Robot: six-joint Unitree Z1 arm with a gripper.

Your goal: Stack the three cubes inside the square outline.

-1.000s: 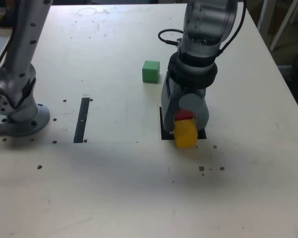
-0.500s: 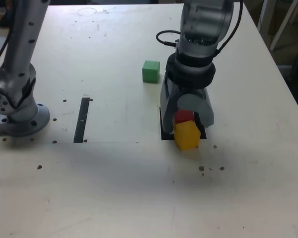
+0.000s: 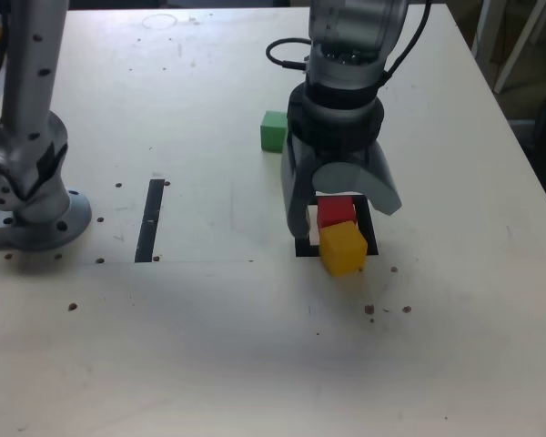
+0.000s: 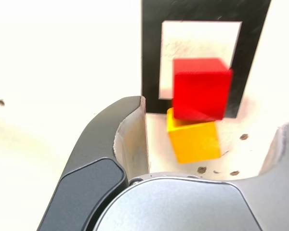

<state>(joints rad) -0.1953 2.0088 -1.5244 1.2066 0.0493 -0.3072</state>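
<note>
Red cube [image 3: 337, 212]: sits on the tabletop inside the outline, just beyond the yellow cube [image 3: 343, 248]; the wrist view shows the two side by side. No contact with the arm.
Yellow cube: on the tabletop [image 3: 209, 346] at the near edge of the square outline [image 3: 300, 246], partly off the tape on the viewer's side, turned slightly out of line with the frame.
Green cube [image 3: 272, 131]: alone on the tabletop, beyond the outline and toward the exterior view's left, partly hidden behind the arm; well apart from the other two.
Square outline: black tape frame with a pale centre, mostly under the gripper in the exterior view; centre partly occupied by the red cube in the wrist view.
Handling, judged: small rigid blocks, probably light, with smooth flat faces; they should not deform but could slide or topple if nudged. The red and yellow cubes stand side by side, not piled.
Grasp point, judged: two opposite flat sides, square on, at mid-height.
Gripper [image 3: 346, 200]: above the red and yellow cubes, fingers spread wide, clear of both cubes, holding nothing.
Task standing, judged: no pile yet; green cube not yet stacked.
</note>
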